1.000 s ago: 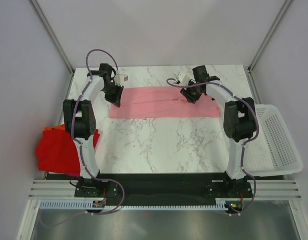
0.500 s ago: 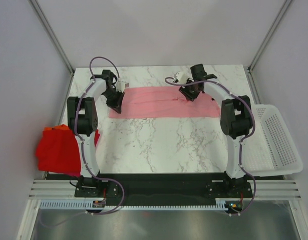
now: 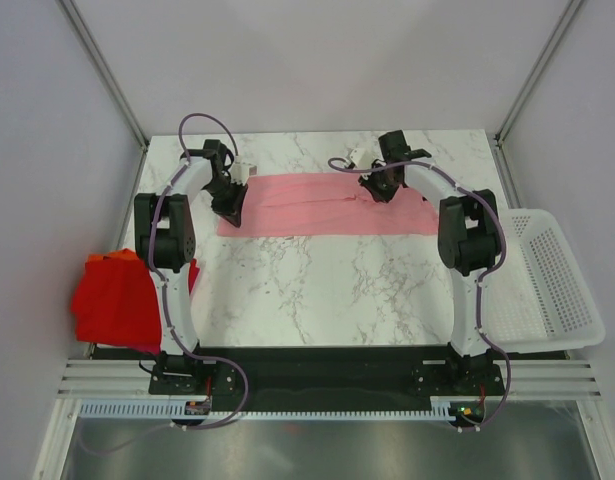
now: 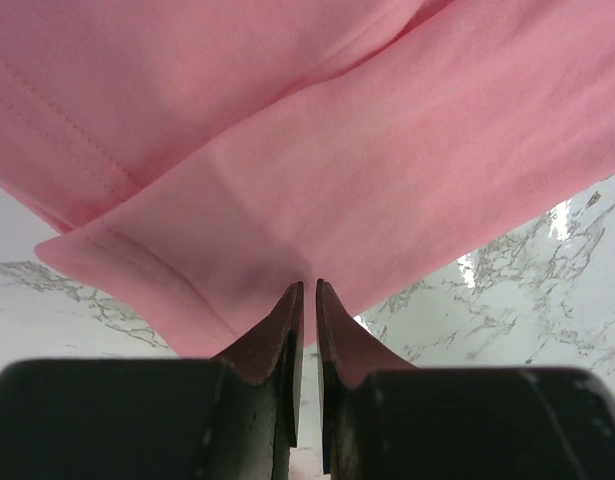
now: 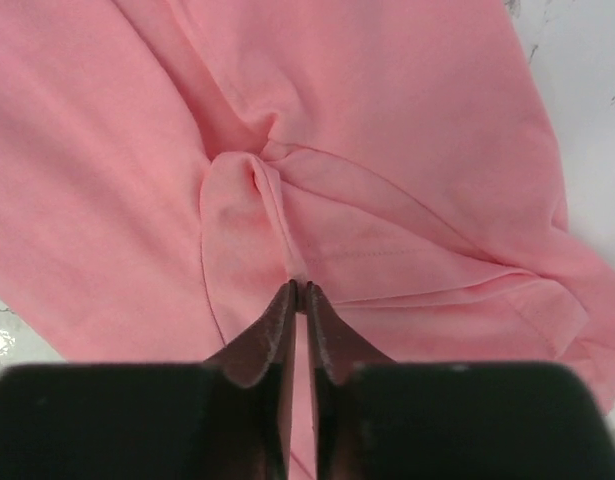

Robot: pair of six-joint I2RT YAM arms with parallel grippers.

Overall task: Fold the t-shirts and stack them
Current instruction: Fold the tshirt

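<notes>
A light pink t-shirt [image 3: 327, 205] lies in a long flat band across the far half of the marble table. My left gripper [image 3: 230, 207] is at its left end, shut against the near edge of the pink t-shirt [image 4: 317, 190]; the left gripper [image 4: 307, 287] has no cloth between its tips. My right gripper [image 3: 379, 189] is on the shirt's upper right part. In the right wrist view the right gripper [image 5: 302, 288] is shut on a raised pinch of the pink t-shirt [image 5: 387, 150]. Folded red and orange t-shirts [image 3: 117, 300] lie at the table's left edge.
A white perforated basket [image 3: 552, 285] stands off the table's right edge. Bare marble table [image 3: 327, 290] stretches between the pink shirt and the arm bases. Grey walls and frame posts close in the back and sides.
The right gripper's jaws have closed onto a fold of the pink shirt. Both arms shifted slightly, and the left gripper came down shut against the shirt's left end.
</notes>
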